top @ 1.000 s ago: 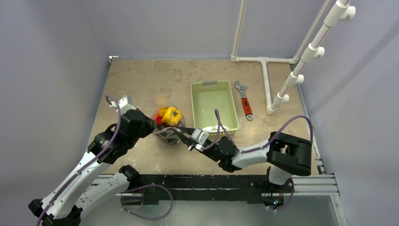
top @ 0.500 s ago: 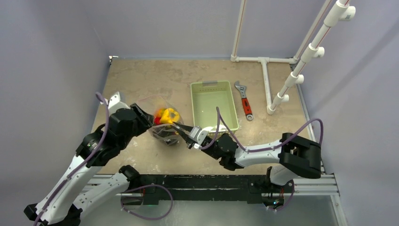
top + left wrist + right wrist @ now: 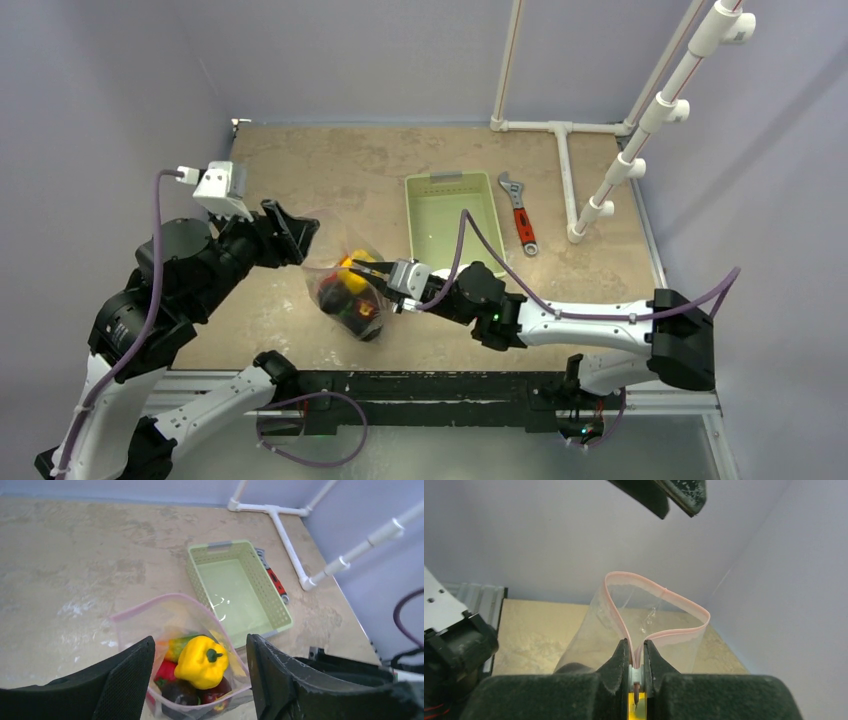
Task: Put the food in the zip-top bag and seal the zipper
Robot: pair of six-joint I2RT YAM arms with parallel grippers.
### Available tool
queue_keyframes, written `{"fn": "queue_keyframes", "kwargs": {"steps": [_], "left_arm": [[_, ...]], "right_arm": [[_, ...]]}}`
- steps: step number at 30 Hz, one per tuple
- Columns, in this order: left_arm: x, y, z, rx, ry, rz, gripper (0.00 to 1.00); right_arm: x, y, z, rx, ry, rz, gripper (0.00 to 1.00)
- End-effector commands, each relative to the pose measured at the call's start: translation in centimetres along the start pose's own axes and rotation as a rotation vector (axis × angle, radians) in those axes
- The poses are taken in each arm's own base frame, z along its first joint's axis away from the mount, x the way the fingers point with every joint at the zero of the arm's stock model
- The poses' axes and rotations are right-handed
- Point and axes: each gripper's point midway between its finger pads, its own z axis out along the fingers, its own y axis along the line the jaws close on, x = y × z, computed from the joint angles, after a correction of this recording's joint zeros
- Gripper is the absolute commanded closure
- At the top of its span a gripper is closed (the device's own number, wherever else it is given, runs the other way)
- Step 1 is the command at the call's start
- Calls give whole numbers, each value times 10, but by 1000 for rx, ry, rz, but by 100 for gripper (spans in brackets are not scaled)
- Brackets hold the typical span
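The clear zip-top bag [image 3: 345,300] hangs from my right gripper above the table with its mouth gaping. Inside it lies the food: a yellow pepper [image 3: 202,660], a red tomato [image 3: 165,672], a green piece [image 3: 177,645] and a dark purple one [image 3: 177,692]. My right gripper [image 3: 635,652] is shut on one end of the pink zipper [image 3: 659,592], whose two strips spread into an open loop. In the top view this gripper [image 3: 378,283] sits at the bag's right side. My left gripper [image 3: 295,232] hangs open above and left of the bag, holding nothing, and its fingers [image 3: 125,680] frame the bag's mouth.
A light green slotted basket [image 3: 411,215] stands just right of the bag, with nothing in it. A red-handled wrench [image 3: 520,215] lies beyond the basket. A white pipe frame [image 3: 565,170] occupies the back right corner.
My left gripper has opened, let go of the bag and risen back to the left. My right gripper has stayed shut on the zipper and risen.
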Motion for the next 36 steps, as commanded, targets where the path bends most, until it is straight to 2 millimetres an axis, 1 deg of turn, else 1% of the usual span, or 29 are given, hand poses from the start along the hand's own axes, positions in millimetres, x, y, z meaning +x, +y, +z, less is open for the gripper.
{"fn": "queue_keyframes", "kwargs": {"steps": [1,3,8,12,15,19,21,24,27,32,36], "left_arm": [[-18,-47,-18,310,-59,216,32],[-17,-62,-24,408,-70,260,30],[-5,-85,-34,583,-47,348,24],[11,-101,-45,732,-5,411,20],[28,-111,-54,850,44,453,18],[46,-124,-65,998,106,472,15],[54,-129,-67,1059,132,467,14],[66,-135,-70,1136,182,456,13],[77,-139,-72,1204,226,440,11],[94,-139,-71,1250,278,415,10],[101,-137,-69,1246,299,401,10]], "right_arm": [[-54,-6,2,-57,-63,4,100],[-64,-6,0,-82,-61,15,100],[-84,-4,-10,-144,-38,50,100],[-94,3,-25,-202,-24,84,100],[-102,8,-37,-247,-25,106,100],[-113,14,-50,-306,-25,132,100],[-118,18,-55,-340,-21,143,100],[-125,21,-60,-369,-24,156,100],[-129,18,-63,-364,-23,163,100],[-133,16,-64,-361,-12,172,100],[-136,10,-62,-335,-2,183,100]]}}
